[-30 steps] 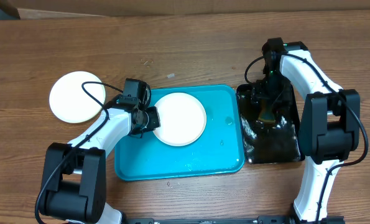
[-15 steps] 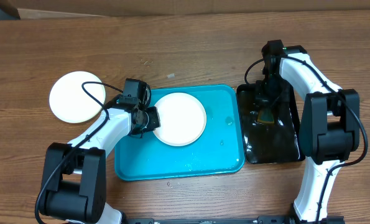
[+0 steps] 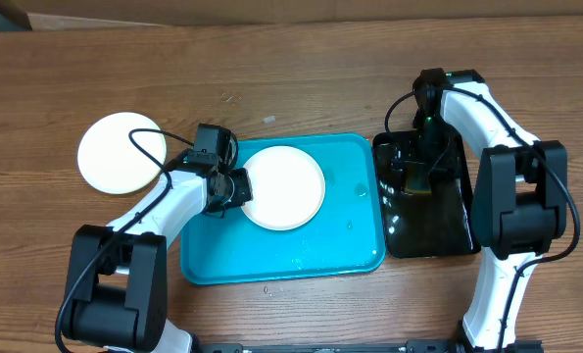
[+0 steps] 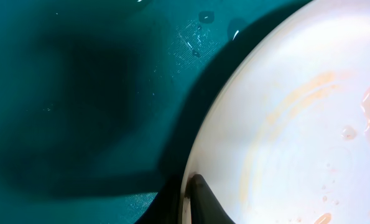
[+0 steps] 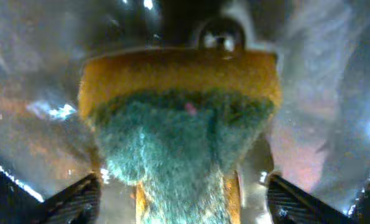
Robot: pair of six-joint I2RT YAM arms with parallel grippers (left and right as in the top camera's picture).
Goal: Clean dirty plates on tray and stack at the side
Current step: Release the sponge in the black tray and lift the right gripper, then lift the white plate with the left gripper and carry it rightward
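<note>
A white dirty plate [image 3: 289, 186] lies on the teal tray [image 3: 271, 260], with a faint orange-red smear [image 4: 290, 99] showing in the left wrist view. My left gripper [image 3: 240, 186] is shut on its left rim; one dark finger [image 4: 204, 200] lies on the plate [image 4: 309, 143], and the other is under the rim. A pale plate [image 3: 122, 152] rests on the table left of the tray. My right gripper [image 3: 420, 169] hangs over the black tray, open, its fingers [image 5: 79, 199] standing clear of a yellow-and-green sponge [image 5: 181, 137] between them.
The black tray [image 3: 438, 230] holds shiny water and sits against the teal tray's right edge. Water drops dot the teal tray [image 4: 79, 93]. Bare wooden table surrounds both trays.
My right gripper has shifted slightly over the black tray, and the water's glints have changed. The left arm and the plate have not moved.
</note>
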